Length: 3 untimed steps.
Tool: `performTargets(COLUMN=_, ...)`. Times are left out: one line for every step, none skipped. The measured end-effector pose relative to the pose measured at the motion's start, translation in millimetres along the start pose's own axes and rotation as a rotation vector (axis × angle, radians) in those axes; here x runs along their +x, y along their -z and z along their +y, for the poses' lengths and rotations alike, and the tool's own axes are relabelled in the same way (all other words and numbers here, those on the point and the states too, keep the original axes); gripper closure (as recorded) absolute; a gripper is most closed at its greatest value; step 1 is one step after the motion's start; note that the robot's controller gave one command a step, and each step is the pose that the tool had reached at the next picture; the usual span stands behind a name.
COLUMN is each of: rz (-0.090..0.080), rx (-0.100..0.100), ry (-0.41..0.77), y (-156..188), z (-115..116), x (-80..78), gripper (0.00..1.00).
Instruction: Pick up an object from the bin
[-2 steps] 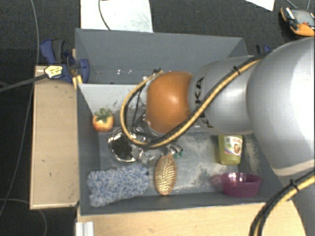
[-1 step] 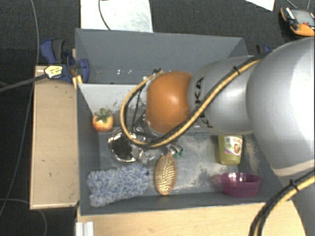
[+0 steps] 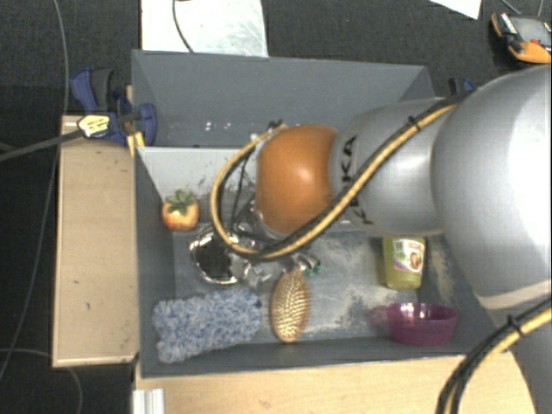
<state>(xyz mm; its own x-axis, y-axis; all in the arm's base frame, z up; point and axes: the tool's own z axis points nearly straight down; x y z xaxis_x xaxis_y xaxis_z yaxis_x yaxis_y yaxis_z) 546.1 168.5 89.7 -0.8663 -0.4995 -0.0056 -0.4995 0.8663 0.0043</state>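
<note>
- Two things lie nearest the gripper [image 3: 259, 264], mid-bin: a shiny metal piece [image 3: 211, 259] and a golden brush [image 3: 290, 307].
- The arm's orange cover [image 3: 293, 179] hides most of the gripper; open or closed, I can't tell.

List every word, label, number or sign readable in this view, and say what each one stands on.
"KUKA": black letters on the silver arm, beside its orange cover; a cable crosses them, so only some letters are clear.
Printed label on the yellow-green bottle at the right of the bin: too blurred to read.
Nothing else carries readable text.
</note>
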Motion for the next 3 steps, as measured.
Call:
performTargets(rz=0.0, rx=0.0, ry=-0.002, y=0.0, z=0.0, x=0.0, gripper=1.0)
performTargets(rz=0.0, rx=0.0, ry=-0.002, y=0.0, z=0.0, x=0.0, gripper=1.0)
performTargets(rz=0.0, rx=0.0, ry=-0.003, y=0.0, z=0.0, x=0.0, gripper=1.0)
